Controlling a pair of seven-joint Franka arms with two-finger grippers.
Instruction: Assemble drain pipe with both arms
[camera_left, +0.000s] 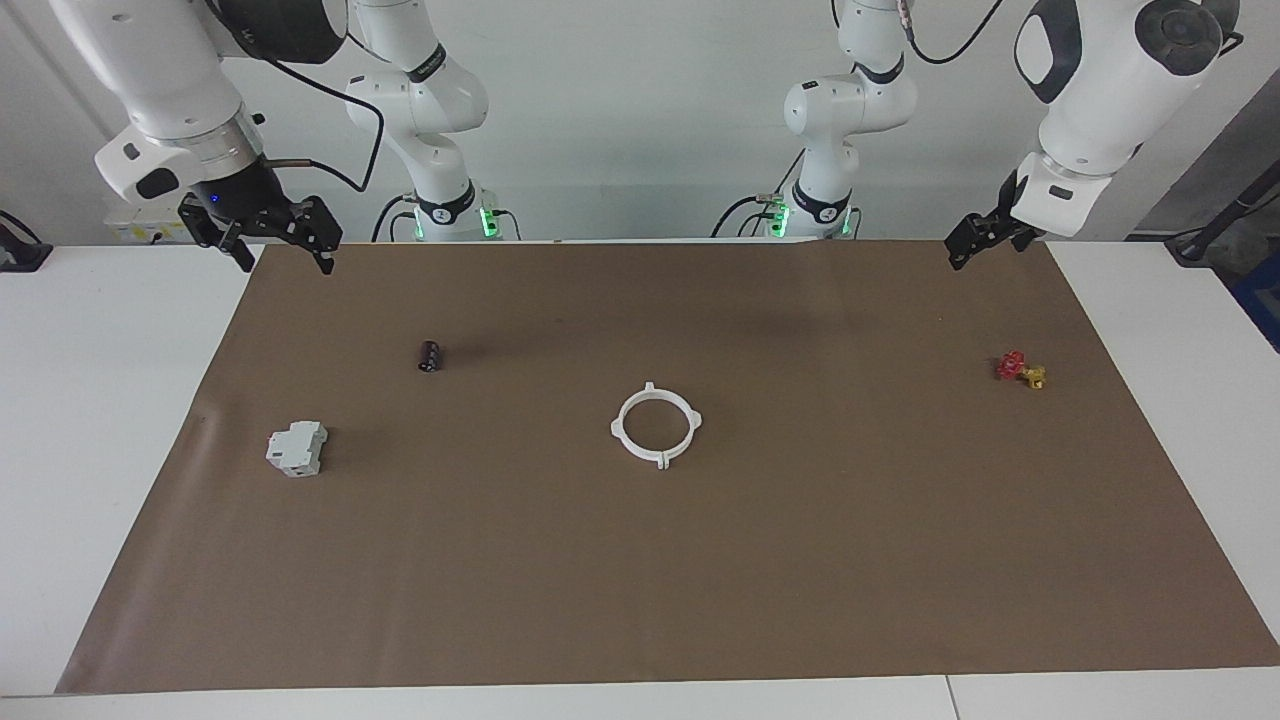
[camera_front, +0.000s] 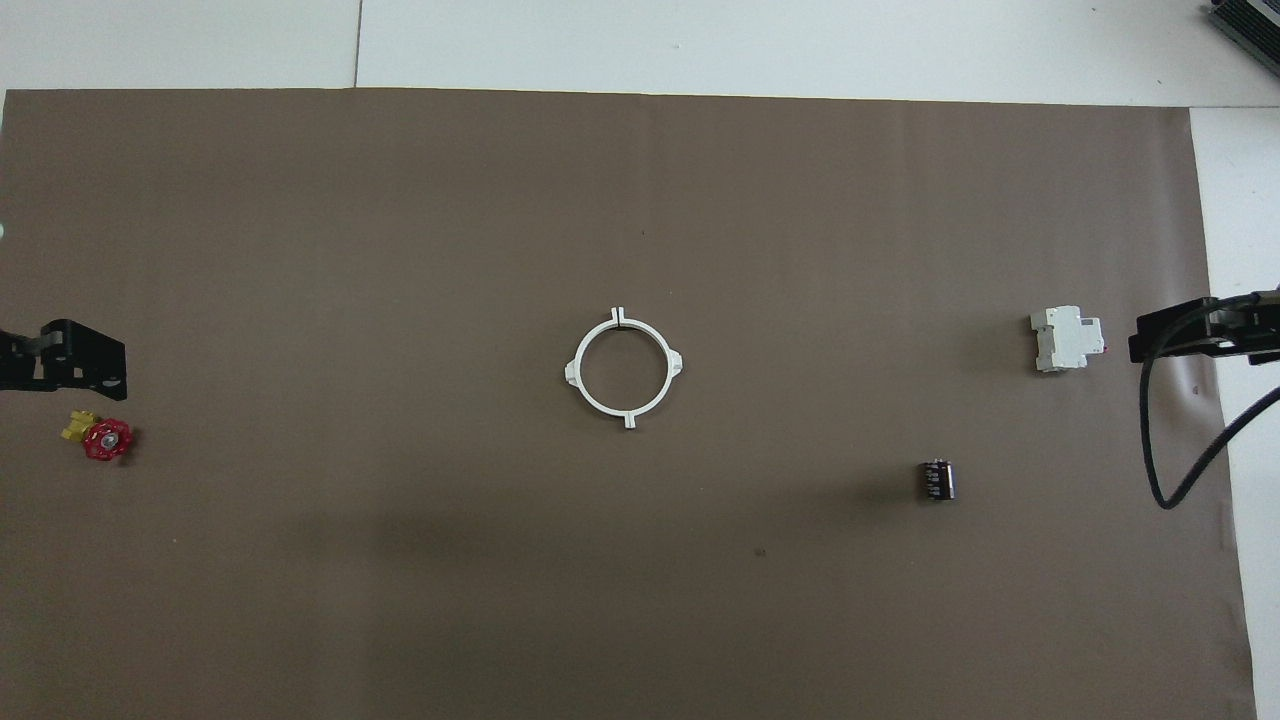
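Right gripper (camera_left: 283, 247) hangs spread and empty; left gripper (camera_left: 972, 243), partly cropped overhead, likewise; drain pipe (camera_left: 655, 427) lies joined.

White drain pipe (camera_left: 656, 426) ring, both halves joined, flat, mid-table on brown paper (camera_left: 640, 560)

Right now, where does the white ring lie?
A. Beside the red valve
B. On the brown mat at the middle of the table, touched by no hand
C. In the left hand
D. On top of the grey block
B: the white ring lies flat on the brown mat, while the left hand and right hand hang over the mat's two sides.
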